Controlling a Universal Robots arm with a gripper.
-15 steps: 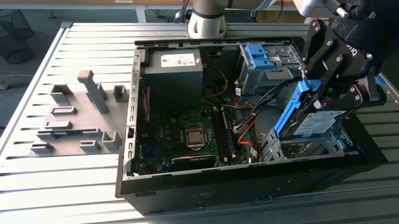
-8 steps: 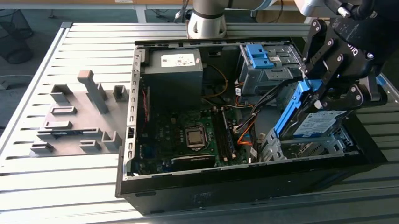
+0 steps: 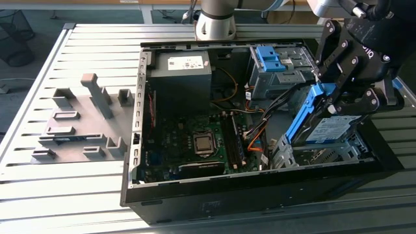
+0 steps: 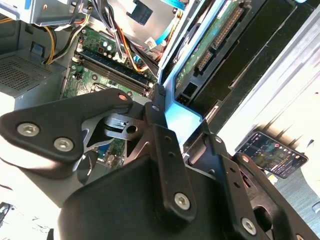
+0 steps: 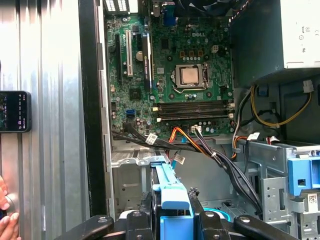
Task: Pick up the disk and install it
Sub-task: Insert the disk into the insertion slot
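- The gripper (image 3: 354, 103) is clamping the disk (image 3: 330, 127) between its fingers.
- The disk is hanging tilted above the drive cage (image 3: 348, 146).
- Likely requirement: squaring it to the cage, avoiding the cables (image 3: 285, 101).

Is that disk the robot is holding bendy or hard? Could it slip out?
Probably hard and stiff: the disk looks like a flat metal slab and shows no sag though the gripper grips just its upper end. It might slip, since its blue plastic frame looks smooth.

One disk (image 3: 332, 128), one phone (image 5: 14, 111), one case (image 3: 260, 197) (open)
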